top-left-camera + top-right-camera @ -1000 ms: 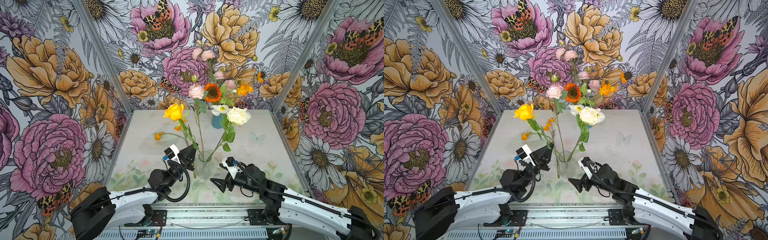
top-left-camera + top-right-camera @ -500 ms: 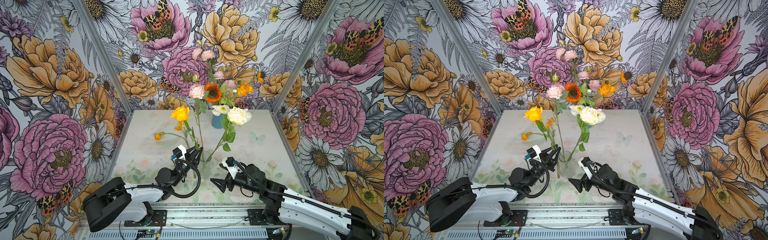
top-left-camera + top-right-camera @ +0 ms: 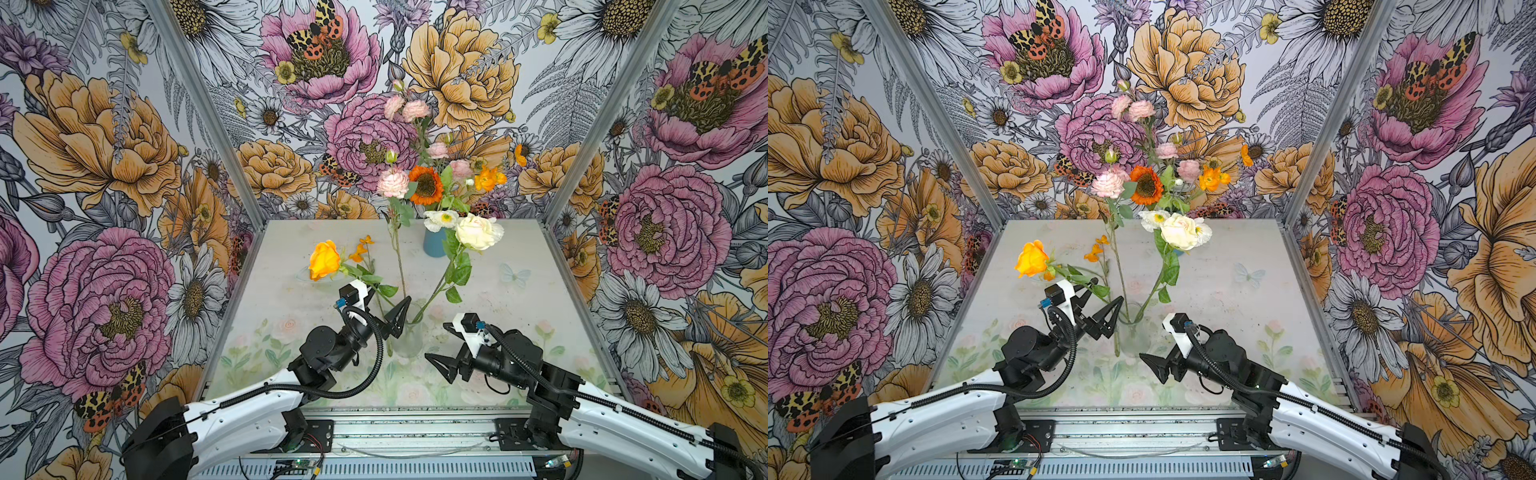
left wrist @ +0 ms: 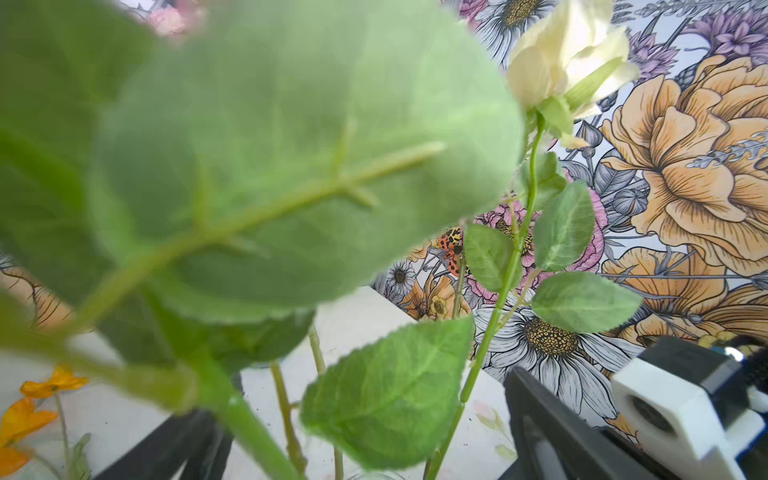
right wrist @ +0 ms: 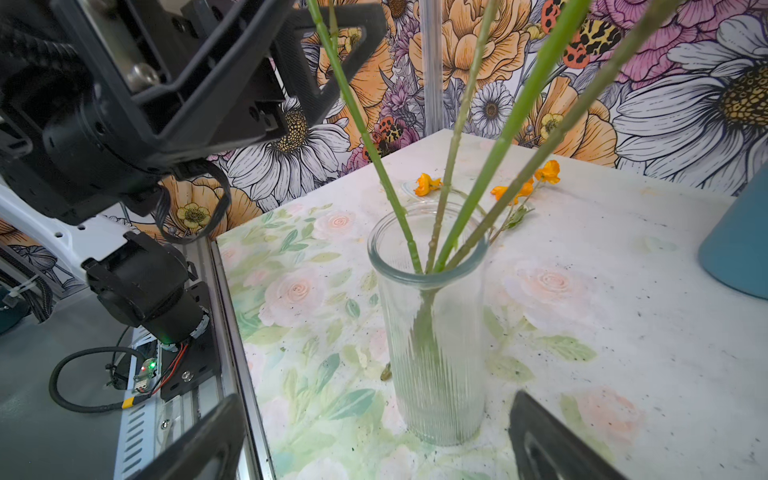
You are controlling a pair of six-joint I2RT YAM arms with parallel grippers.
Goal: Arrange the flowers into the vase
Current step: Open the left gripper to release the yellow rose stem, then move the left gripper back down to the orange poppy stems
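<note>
A clear ribbed glass vase (image 3: 407, 338) (image 3: 1133, 332) (image 5: 432, 332) stands near the table's front and holds several flowers. A pink carnation (image 3: 392, 183) rises upright, a cream rose (image 3: 478, 230) (image 3: 1179, 230) (image 4: 561, 54) leans right, and an orange rose (image 3: 324, 259) (image 3: 1032, 258) leans far left. My left gripper (image 3: 384, 309) (image 3: 1100, 305) (image 4: 357, 399) is open just left of the rim, its fingers apart on either side of the orange rose's stem (image 4: 249, 436). My right gripper (image 3: 438, 343) (image 3: 1154, 340) (image 5: 376, 399) is open and empty, low beside the vase on the right.
A blue vase (image 3: 434, 245) (image 5: 739, 249) at the back holds a bouquet with an orange sunflower (image 3: 426, 185) (image 3: 1146, 185). A small orange sprig (image 3: 359, 251) (image 3: 1094, 253) (image 5: 515, 187) lies on the table (image 3: 519, 299) behind the glass vase. Flowered walls close three sides.
My left gripper carried the orange rose's stem to the vase and opened, letting it go. The rose head has dropped lower and to the left. The right arm has risen slightly.
</note>
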